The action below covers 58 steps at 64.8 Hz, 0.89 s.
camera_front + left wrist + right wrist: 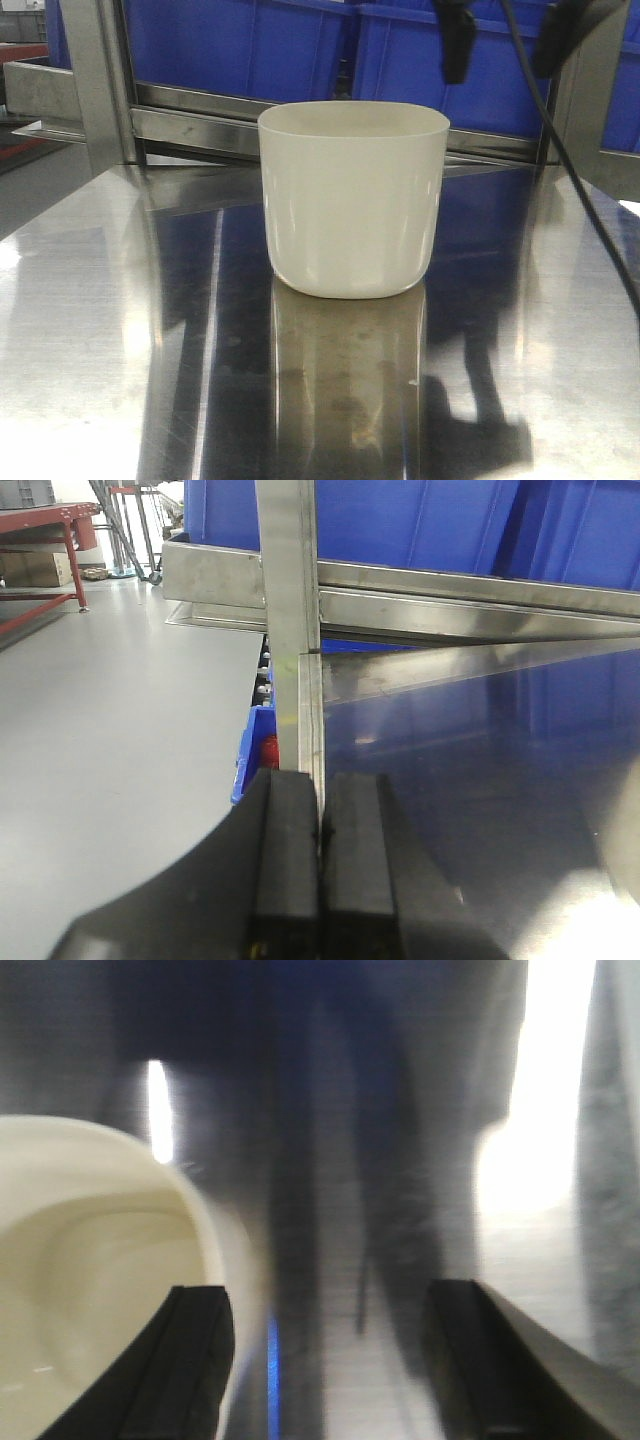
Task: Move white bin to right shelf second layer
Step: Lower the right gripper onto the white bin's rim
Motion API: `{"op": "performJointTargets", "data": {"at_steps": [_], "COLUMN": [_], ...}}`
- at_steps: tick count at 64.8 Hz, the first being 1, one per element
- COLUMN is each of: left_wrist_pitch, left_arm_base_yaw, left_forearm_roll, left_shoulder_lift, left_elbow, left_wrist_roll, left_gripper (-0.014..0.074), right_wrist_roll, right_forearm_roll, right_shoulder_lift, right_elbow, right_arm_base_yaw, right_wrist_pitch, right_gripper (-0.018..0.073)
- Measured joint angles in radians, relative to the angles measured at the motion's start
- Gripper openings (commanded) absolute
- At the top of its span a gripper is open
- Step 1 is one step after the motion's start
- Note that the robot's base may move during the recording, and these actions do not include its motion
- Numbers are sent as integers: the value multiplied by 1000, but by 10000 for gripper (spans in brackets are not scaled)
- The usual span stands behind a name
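We are seeing the white bin [350, 200], glossy cream with a rounded-square mouth and tapering walls, standing upright on the mirror-like counter [100, 330]. Our left tool [320, 870] is sitting clenched on nothing, while our right tool [330, 1360] is hanging released at the bin's rim.

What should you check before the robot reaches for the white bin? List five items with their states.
1. White bin upright on steel table: ok.
2. Right claw open: ok.
3. Bin rim between right claw's fingers: not ok, bin lies left of the gap.
4. Left claw shut, clear of bin: ok.
5. Room on target shelf level: cannot tell, only blue crates show.
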Motion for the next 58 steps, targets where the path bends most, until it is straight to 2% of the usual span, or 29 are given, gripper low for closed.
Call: {"op": "performJointTargets", "data": {"at_steps": [22, 50, 58], "left_wrist_pitch": [0, 0, 0], "left_arm_base_yaw": [0, 0, 0], "left_forearm_roll": [0, 0, 0], "left_shoulder_lift": [0, 0, 0], "left_elbow": [0, 0, 0], "left_wrist_roll": [0, 0, 0], "left_gripper": [85, 85, 85], "right_wrist_roll": [-54, -81, -85], "right_forearm_roll": [83, 92, 117], "right_shoulder_lift": [50, 156, 179], "right_elbow": [-47, -49, -49], "right_arm_base_yaw": [5, 10, 6], "right_wrist_pitch": [48, -12, -30], "right_gripper": [517, 515, 442]}}
